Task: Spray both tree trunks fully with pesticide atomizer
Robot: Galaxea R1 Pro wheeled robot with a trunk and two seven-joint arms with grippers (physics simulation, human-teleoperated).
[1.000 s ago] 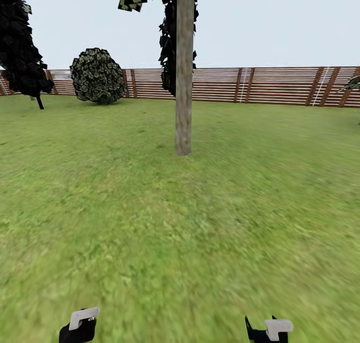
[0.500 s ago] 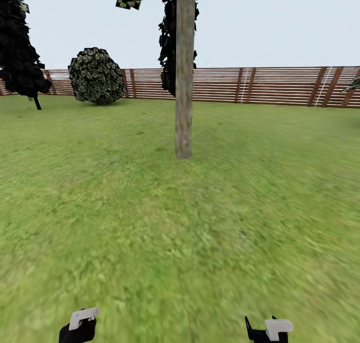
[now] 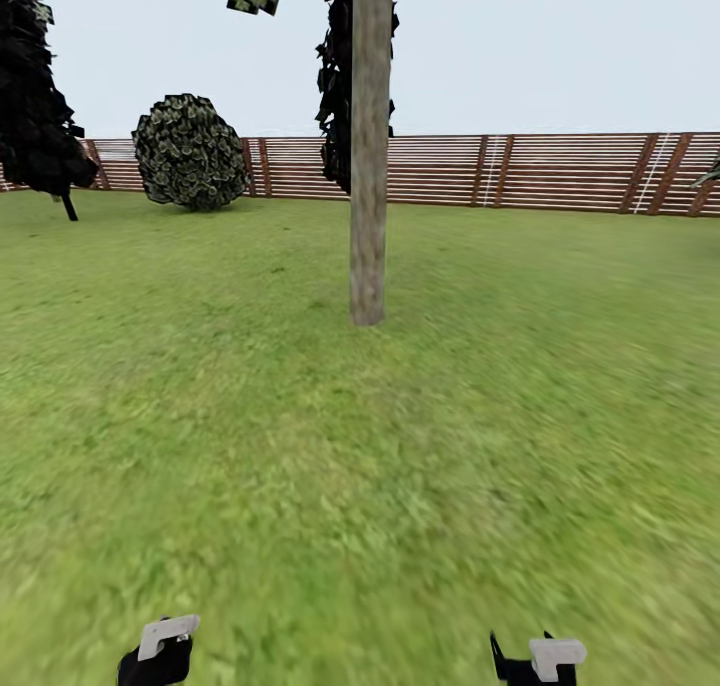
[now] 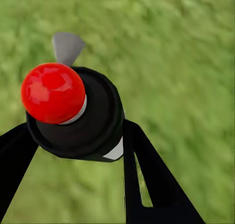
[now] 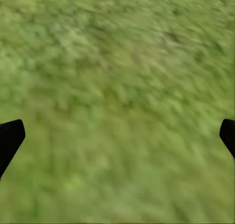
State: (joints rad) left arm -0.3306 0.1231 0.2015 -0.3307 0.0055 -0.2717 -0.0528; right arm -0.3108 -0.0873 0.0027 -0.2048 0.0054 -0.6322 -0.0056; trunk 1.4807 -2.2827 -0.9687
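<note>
green grass floor [image 3: 300, 466]; a tree trunk [image 3: 368, 166] and round shrub [image 3: 190, 151] stand on it.

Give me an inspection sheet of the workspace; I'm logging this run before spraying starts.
Surface: green grass, no stones in view.
Job's things: pesticide atomizer held in the left gripper, red nozzle toward the camera; tree trunk upright ahead, apart from both arms.
Clutter: nothing seen.
Grippers: left shut on the atomizer; right gripper open, over grass.
Cables: nothing seen.
Surroundings: wooden slat fence, round shrub, dark conifer.
</note>
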